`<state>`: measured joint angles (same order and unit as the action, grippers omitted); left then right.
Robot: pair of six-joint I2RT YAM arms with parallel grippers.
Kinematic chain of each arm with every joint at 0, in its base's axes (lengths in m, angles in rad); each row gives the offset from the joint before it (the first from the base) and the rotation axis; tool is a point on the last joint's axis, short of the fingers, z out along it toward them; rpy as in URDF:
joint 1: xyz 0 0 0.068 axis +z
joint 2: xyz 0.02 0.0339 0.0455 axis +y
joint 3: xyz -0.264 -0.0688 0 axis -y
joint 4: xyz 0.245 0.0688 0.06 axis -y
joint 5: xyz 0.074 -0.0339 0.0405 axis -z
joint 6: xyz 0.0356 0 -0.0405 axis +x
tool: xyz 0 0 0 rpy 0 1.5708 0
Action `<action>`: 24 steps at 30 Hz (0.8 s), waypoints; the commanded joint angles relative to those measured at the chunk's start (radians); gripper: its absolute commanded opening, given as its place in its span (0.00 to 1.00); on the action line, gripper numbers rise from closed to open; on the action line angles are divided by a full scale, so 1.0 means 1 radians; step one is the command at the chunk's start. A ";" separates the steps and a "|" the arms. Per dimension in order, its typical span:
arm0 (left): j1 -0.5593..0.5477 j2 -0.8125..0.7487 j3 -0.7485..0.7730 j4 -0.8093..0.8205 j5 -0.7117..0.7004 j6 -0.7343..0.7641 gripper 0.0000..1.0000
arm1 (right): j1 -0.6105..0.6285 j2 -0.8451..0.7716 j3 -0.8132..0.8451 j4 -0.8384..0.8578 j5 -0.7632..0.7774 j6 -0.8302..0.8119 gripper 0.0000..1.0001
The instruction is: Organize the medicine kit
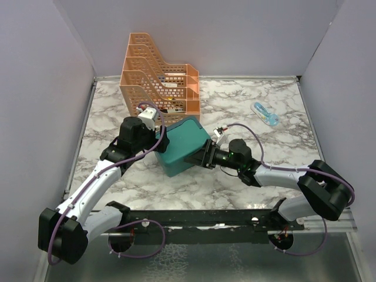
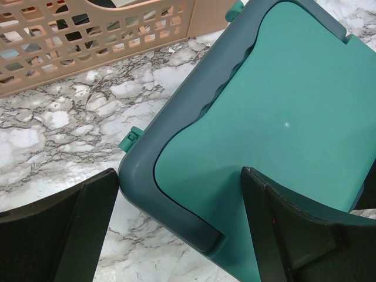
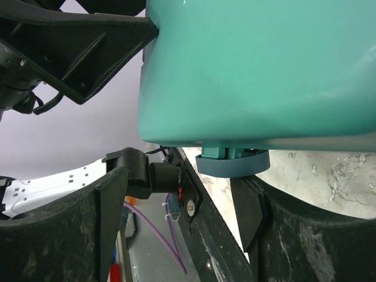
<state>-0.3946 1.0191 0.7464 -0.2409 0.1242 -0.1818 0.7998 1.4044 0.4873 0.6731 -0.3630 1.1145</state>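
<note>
Pincer, left: my jaws stand wide apart, clamped on nothing. They straddle one rounded corner of the medicine kit, a teal plastic rectangular box. In the left wrist view one black finger sits just beside the dark teal rim and the other lies over the paler lid panel. Whether either touches, I cannot tell.

Pincer, right: my jaws stand apart too, holding nothing. They face the kit's opposite side. In the right wrist view the small teal front latch shows between my two fingers.

Medicine kit: lid down, set askew on the white-and-grey marbled bench, between my two pincers and just in front of the rack.

Rack: orange perforated plastic file rack, tiered, at the back left of the bench, near the kit.

Small item: light blue and clear, lying at the back right of the bench, well apart from the kit. Too small to identify.
</note>
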 commanded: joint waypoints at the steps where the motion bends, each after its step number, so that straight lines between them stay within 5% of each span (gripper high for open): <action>1: -0.001 -0.002 -0.028 -0.021 0.017 0.008 0.87 | 0.011 -0.010 0.034 0.051 0.024 0.023 0.70; 24: -0.001 -0.001 -0.039 -0.017 0.018 0.011 0.87 | 0.015 -0.085 0.102 -0.189 0.133 0.100 0.48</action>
<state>-0.3939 1.0157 0.7364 -0.2241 0.1242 -0.1837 0.8104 1.3407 0.5423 0.5346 -0.3031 1.1786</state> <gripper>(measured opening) 0.871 0.486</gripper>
